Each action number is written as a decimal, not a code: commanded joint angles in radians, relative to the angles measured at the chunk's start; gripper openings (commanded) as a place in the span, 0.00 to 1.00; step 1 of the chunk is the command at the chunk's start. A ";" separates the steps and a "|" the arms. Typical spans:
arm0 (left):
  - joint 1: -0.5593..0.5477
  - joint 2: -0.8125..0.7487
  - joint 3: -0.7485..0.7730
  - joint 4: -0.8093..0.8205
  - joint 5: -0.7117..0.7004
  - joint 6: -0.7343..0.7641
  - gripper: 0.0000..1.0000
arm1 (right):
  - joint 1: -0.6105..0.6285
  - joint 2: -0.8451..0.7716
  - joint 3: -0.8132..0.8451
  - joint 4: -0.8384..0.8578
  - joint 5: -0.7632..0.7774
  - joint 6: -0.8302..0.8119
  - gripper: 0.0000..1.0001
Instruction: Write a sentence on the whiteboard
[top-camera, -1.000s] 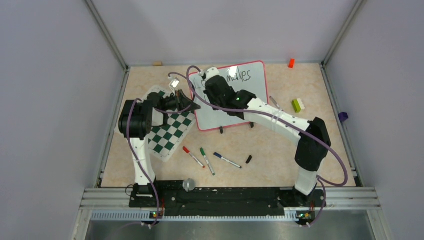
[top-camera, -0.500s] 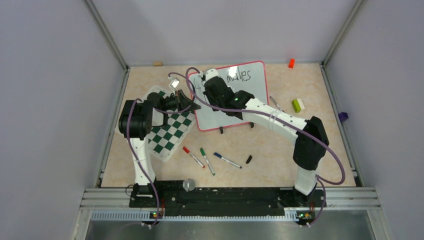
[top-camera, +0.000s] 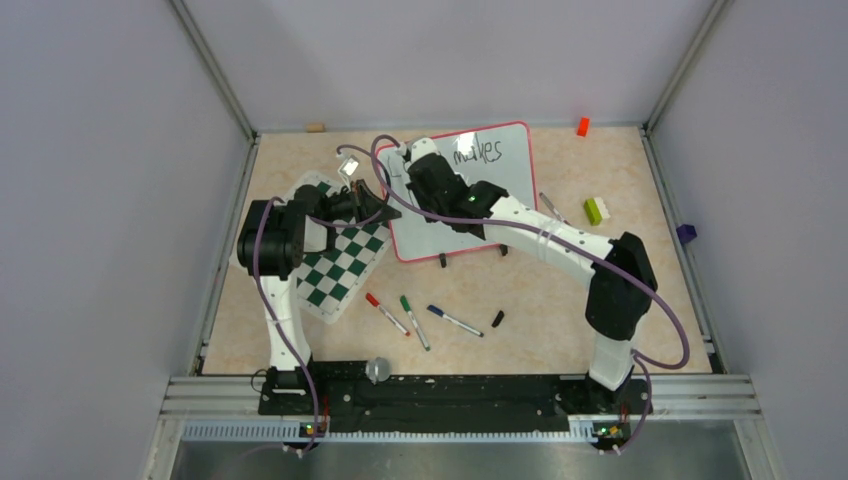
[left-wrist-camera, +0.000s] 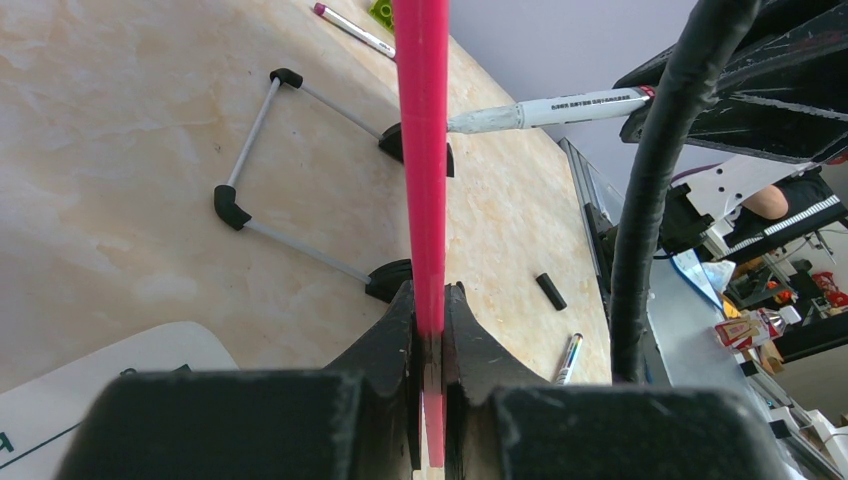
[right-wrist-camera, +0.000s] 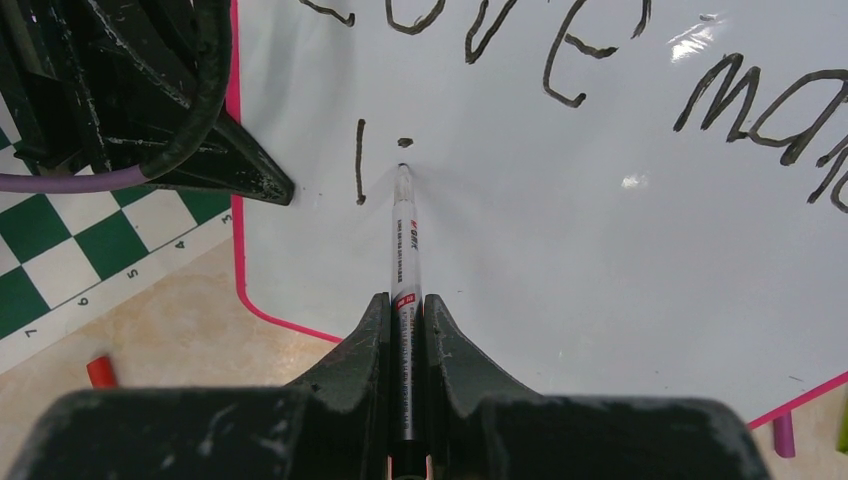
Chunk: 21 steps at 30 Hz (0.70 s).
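The whiteboard (top-camera: 505, 180) with its thin red frame stands tilted at the back centre. Its left frame edge (left-wrist-camera: 422, 150) is pinched by my left gripper (left-wrist-camera: 430, 300), which is shut on it. The sentence (right-wrist-camera: 560, 50) shows as black "Love ma…" on the top line, and "makes" (top-camera: 478, 152) shows from above. Below it stand one vertical stroke (right-wrist-camera: 360, 160) and a dot (right-wrist-camera: 404, 142). My right gripper (right-wrist-camera: 405, 305) is shut on a grey marker (right-wrist-camera: 407, 240). The marker's tip touches the board just under the dot. From above, the right gripper (top-camera: 415, 165) covers the board's upper left.
A green-and-white checkered mat (top-camera: 340, 262) lies left of the board, under the left arm. Red (top-camera: 386, 313), green (top-camera: 414, 321) and blue (top-camera: 455, 320) markers and a black cap (top-camera: 497, 319) lie in front. Small blocks sit at right (top-camera: 596, 209) and at the back (top-camera: 582, 126).
The right arm's elbow has drifted slightly left. The marker stays at the board's left part. The left arm holds still.
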 joint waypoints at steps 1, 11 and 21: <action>-0.004 -0.040 -0.016 0.103 0.025 0.071 0.00 | -0.010 -0.006 0.000 -0.001 0.026 0.020 0.00; -0.003 -0.043 -0.020 0.103 0.024 0.075 0.00 | -0.009 -0.057 -0.092 -0.011 -0.010 0.048 0.00; -0.003 -0.044 -0.018 0.103 0.026 0.074 0.00 | -0.015 -0.066 -0.008 -0.024 -0.025 0.036 0.00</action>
